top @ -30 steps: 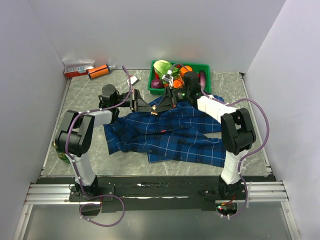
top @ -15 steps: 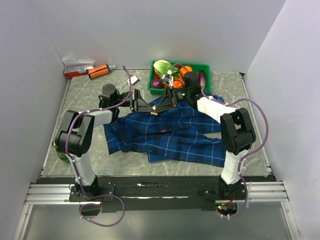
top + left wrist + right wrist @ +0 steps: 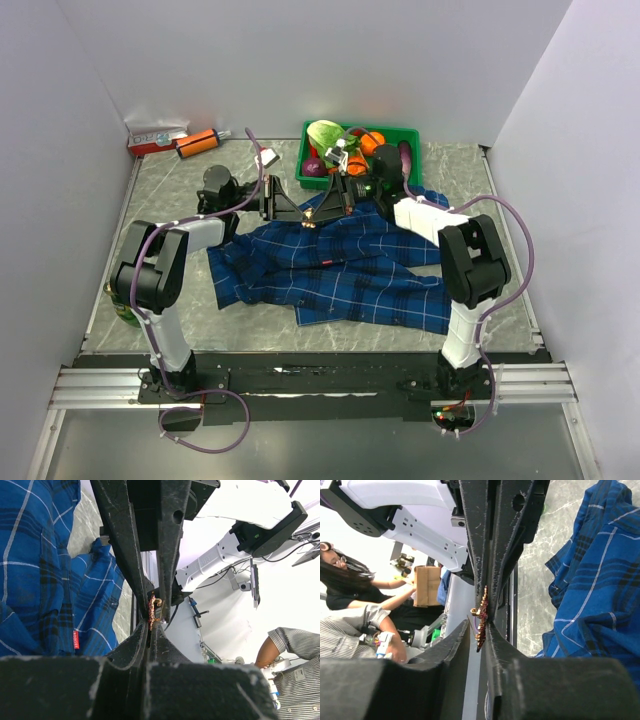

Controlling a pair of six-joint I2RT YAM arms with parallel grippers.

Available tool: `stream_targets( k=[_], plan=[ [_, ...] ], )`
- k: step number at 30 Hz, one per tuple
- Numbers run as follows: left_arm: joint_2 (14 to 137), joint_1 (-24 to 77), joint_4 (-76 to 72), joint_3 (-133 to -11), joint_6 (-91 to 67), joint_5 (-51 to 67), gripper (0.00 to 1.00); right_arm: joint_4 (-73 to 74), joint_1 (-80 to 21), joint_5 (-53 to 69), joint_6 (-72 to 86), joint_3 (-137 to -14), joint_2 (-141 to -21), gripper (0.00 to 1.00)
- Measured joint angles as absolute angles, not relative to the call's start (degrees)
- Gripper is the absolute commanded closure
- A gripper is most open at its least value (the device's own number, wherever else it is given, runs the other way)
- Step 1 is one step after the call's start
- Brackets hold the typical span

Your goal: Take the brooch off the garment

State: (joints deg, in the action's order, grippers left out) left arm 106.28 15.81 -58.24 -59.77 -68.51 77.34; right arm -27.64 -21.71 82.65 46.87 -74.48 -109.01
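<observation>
Closely met tip to tip, the left gripper (image 3: 149, 630) and the right gripper (image 3: 480, 632) are each seen narrowed onto the brooch (image 3: 152, 612), which is pinched between them and appears to be held clear of the garment (image 3: 340, 270) spread on the surface (image 3: 190, 185) below; the double hold is judged to be a hand-over, or a steadying of so small an ornament. Against the frame of a second ago little is altered: the meeting point is kept, and only the right forearm is slightly shifted
</observation>
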Motion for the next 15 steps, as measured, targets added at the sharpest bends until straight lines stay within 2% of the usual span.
stream_targets(
  k=[15],
  plan=[
    [106.28,15.84,-55.05,-59.88,-66.13,77.73,0.99,-2.5,-22.02,80.6,27.42,-80.44,-109.01,0.8]
  ],
)
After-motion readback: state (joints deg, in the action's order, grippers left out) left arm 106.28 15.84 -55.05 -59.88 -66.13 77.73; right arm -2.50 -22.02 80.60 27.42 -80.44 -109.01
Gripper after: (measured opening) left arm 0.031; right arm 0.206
